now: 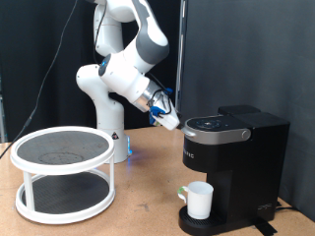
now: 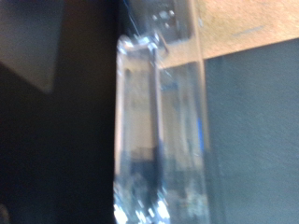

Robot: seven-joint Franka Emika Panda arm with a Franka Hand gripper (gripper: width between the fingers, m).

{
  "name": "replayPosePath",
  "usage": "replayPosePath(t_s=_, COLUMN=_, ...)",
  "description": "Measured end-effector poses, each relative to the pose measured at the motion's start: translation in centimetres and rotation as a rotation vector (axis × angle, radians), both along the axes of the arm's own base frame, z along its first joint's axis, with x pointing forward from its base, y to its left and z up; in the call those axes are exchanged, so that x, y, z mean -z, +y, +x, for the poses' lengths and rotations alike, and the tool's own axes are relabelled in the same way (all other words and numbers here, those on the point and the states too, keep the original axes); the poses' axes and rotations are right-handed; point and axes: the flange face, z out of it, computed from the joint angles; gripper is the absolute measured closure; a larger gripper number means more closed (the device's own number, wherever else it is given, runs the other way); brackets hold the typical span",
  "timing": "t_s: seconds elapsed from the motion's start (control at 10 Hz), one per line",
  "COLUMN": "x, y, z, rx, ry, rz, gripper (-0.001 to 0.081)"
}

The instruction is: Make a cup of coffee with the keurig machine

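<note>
Wide wooden table [image 1: 138, 211] carrying the whole scene. White Panda arm [image 1: 123, 69] rising at the back, bent over and reaching down toward the exterior view's right. Two-tier round white rack [image 1: 62, 172] with dark mesh shelves parked at the exterior view's left, well apart from the machine. Black boxy keurig machine [image 1: 231, 162] standing at the exterior view's right, lid down, silver-grey top panel facing up, small white lettering on the front. Plain white cup [image 1: 200, 200] sitting upright on the round drip base, right under the brew head, handle toward the exterior view's left. Gripper [image 1: 164, 119] hovering just beside the upper left edge of the machine's lid in the exterior view, very close, contact impossible to confirm. Small blue glow on the table near the arm's base. Wrist view very close and blurred: one pale translucent finger filling the middle, nothing visibly held, dark surface and a strip of tan table behind. Fingers wide open, then, gripping nothing that shows.
</note>
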Motion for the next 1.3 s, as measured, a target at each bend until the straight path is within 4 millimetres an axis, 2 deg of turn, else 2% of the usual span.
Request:
replayPosePath(t_s=0.3, x=-3.9, y=0.4, z=-1.0, rx=-0.059, ry=-0.055, rz=0.002, gripper=0.0072)
replayPosePath(t_s=0.9, x=-12.6, y=-1.6, z=-1.6, rx=0.081, ry=-0.177, rz=0.110, gripper=0.0072)
replayPosePath(t_s=1.0, x=-13.3, y=-1.9, z=-1.8, rx=0.077, ry=-0.169, rz=0.134, gripper=0.0072)
replayPosePath(t_s=1.3, x=-13.7, y=-1.6, z=-1.2, rx=0.097, ry=-0.210, rz=0.071, gripper=0.0072)
